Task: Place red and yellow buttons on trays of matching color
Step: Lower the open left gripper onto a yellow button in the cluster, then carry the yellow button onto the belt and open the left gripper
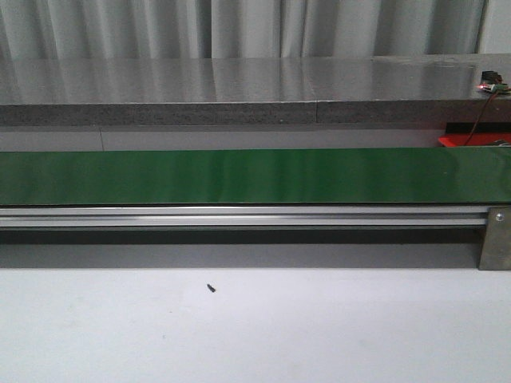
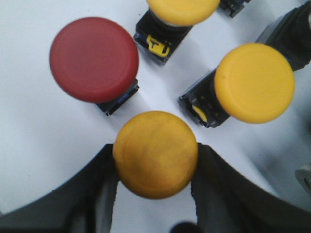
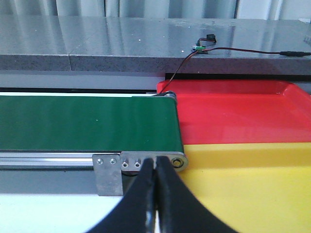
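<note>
My left gripper (image 2: 155, 160) hangs over the bench, jaws closing around a yellow button (image 2: 155, 154); right jaws are shut, empty. Next, I judge, lift toward the yellow tray (image 3: 252, 179) beside the red tray (image 3: 233, 111).

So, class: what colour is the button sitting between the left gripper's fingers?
Yellow. The button between the left gripper fingers shows best in the left wrist view.

Lab bench with green conveyor belt (image 1: 239, 176)
</note>
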Controlling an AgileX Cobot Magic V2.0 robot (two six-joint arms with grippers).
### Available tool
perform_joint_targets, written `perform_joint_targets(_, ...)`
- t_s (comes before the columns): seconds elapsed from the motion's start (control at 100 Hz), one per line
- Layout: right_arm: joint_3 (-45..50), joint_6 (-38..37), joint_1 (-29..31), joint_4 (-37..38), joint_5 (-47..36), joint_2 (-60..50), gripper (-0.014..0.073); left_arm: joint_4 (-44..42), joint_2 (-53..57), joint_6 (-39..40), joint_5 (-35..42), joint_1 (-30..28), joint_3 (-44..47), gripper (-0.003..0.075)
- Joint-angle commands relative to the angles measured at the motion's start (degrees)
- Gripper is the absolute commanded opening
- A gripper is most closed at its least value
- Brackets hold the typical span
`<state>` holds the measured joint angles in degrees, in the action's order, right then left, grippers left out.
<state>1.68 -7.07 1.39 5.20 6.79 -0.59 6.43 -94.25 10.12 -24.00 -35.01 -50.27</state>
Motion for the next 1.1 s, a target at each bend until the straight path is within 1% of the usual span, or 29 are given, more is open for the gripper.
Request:
perform_joint_targets(0.0, -1.1, 0.0, 0.2, 0.1, -4.5, -1.1, -0.0068, 0.5, 2.0, 0.4, 2.5, -0.2, -1.7, 0.0155)
perform_joint_targets(0.18, -1.1, 0.0, 0.2, 0.1, -4.5, -1.1, -0.0068, 0.3, 4.2, 0.4, -0.2, -0.2, -1.7, 0.0155)
perform_joint_targets(0.33, -1.1, 0.0, 0.2, 0.1, -4.5, -1.1, -0.0068, 0.3, 9.0, 0.4, -2.7, -0.2, -2.0, 0.0155)
perform_joint_targets(0.52, -1.1, 0.0, 0.2, 0.1, -4.5, -1.1, -0.0068, 0.3, 15.3, -2.2, -7.4, 1.0, -4.2, 0.0155)
perform_joint_targets(0.62, -1.1, 0.0, 0.2, 0.1, -4.5, -1.1, -0.0068, 0.3, 16.5, -2.3, -9.8, 3.2, -7.2, 0.0155)
perform_joint_targets(0.73, -1.1, 0.0, 0.2, 0.1, -4.5, -1.1, -0.0068, 0.3, 16.1, -2.3, -11.9, 6.9, -11.4, 0.0155)
perform_joint_targets(0.88, -1.1, 0.0, 0.2, 0.1, -4.5, -1.1, -0.0068, 0.3, 14.3, -2.3, -12.2, 11.9, -15.5, 0.0155)
perform_joint_targets(1.09, -1.1, 0.0, 0.2, 0.1, -4.5, -1.1, -0.0068, 2.1, 8.4, -2.3, -12.3, 16.7, -18.6, 0.0156)
